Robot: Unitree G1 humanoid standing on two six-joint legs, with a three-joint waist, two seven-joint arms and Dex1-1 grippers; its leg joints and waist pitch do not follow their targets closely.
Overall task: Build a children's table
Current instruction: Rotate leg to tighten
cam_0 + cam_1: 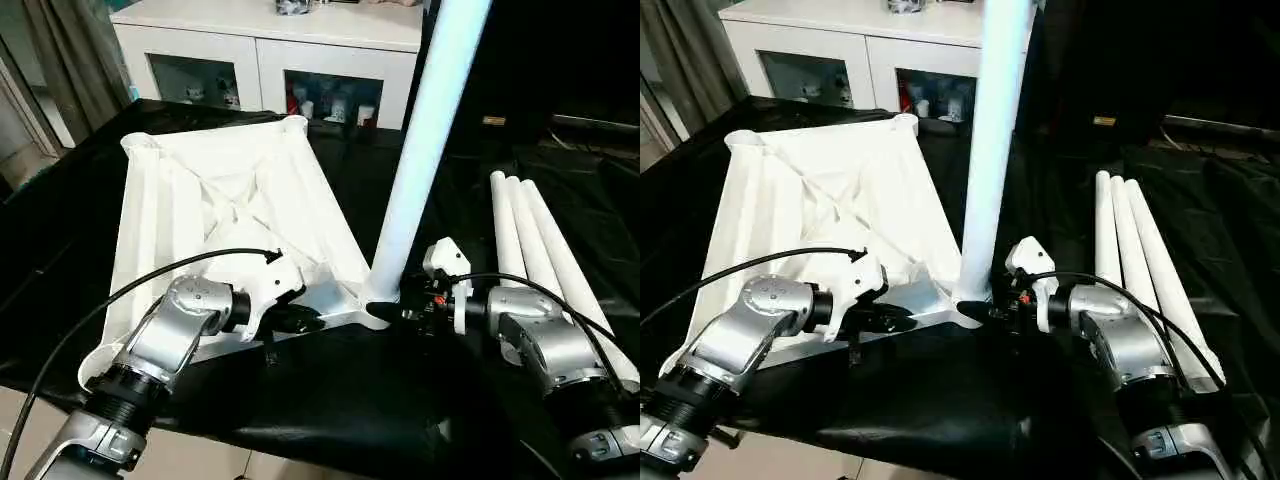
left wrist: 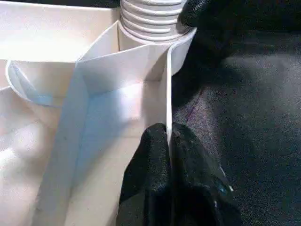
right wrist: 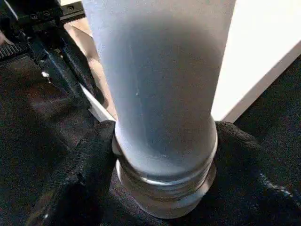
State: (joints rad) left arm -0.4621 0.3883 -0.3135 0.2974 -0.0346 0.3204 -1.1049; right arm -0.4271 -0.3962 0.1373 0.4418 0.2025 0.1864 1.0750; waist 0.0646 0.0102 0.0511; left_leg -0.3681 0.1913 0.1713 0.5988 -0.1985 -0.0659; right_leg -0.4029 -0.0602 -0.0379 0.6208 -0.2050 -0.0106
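1. Keep the left gripper (image 1: 300,320) clamped on the thin near rim of the tabletop (image 1: 230,200), beside the corner socket; this braces the top against the twist
2. The right gripper (image 1: 992,311) straddles the base of the upright leg (image 1: 985,150) at that socket; whether it grips firmly cannot be told. Hold the leg plumb while turning
3. Tabletop: white plastic, underside up on the black cloth (image 1: 330,400), diagonal ribs, lobed corners
4. Leg: smooth tapered tube, ridged threaded end
5. Three spare legs (image 1: 530,235) lie right of the socket
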